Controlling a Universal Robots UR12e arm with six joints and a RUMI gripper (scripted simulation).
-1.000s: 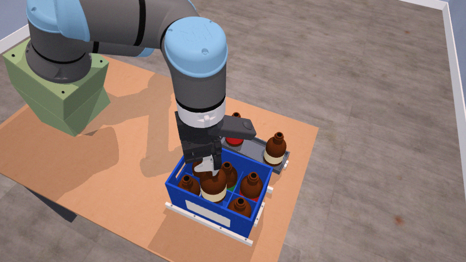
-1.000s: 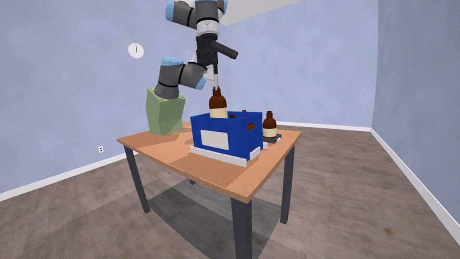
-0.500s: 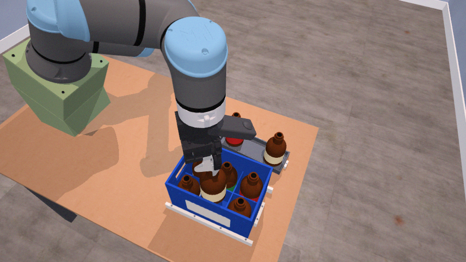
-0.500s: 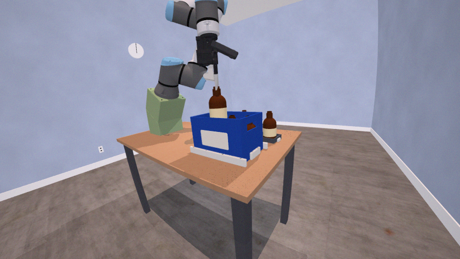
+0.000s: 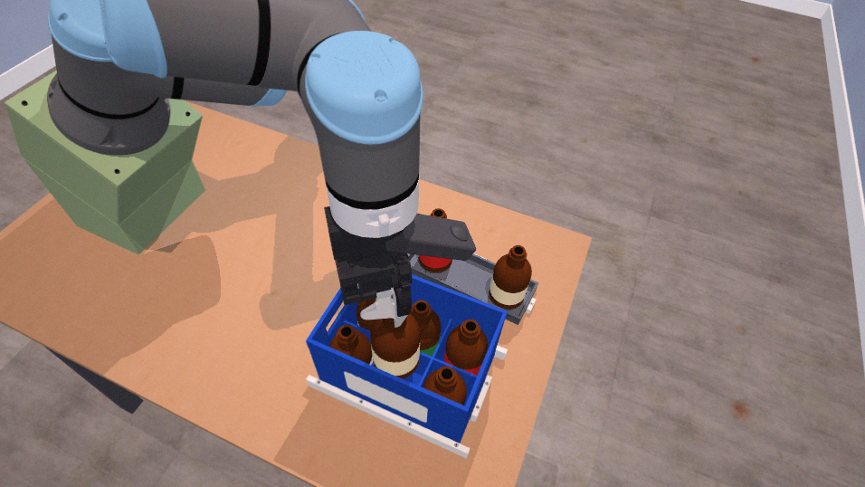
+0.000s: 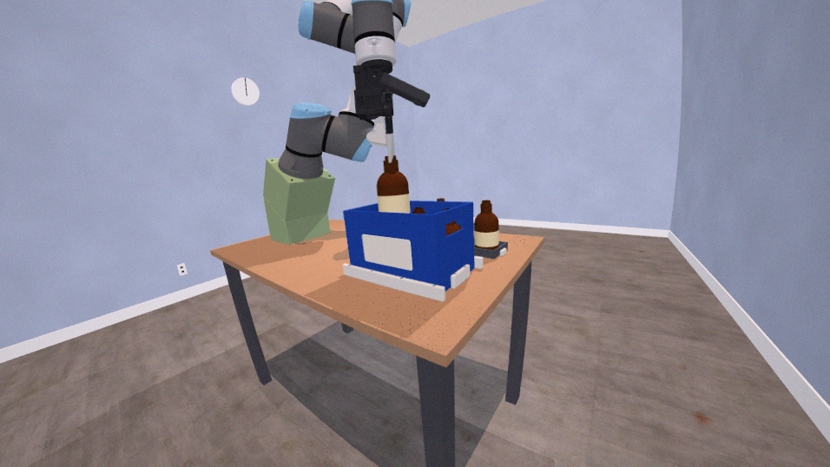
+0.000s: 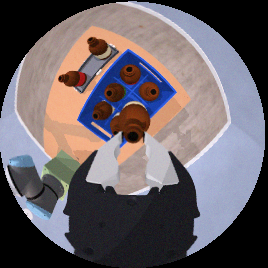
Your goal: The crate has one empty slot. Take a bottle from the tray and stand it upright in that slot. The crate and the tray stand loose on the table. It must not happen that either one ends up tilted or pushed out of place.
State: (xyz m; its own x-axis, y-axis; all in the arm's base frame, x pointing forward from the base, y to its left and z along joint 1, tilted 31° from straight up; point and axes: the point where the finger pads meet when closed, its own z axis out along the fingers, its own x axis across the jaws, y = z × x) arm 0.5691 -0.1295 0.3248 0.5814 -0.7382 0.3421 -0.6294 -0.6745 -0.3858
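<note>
From where I stand, the blue crate (image 6: pixel 405 244) sits nearest on the table (image 6: pixel 371 301). The bottle (image 6: pixel 393 188) hangs upright, its lower part just inside the crate's near slot. The gripper (image 6: pixel 390 155) is clamped narrowly on its neck, wrist pointing straight down, forearm reaching out from the green pedestal (image 6: pixel 295 208). Behind lies the tray (image 5: pixel 478 281).
</note>
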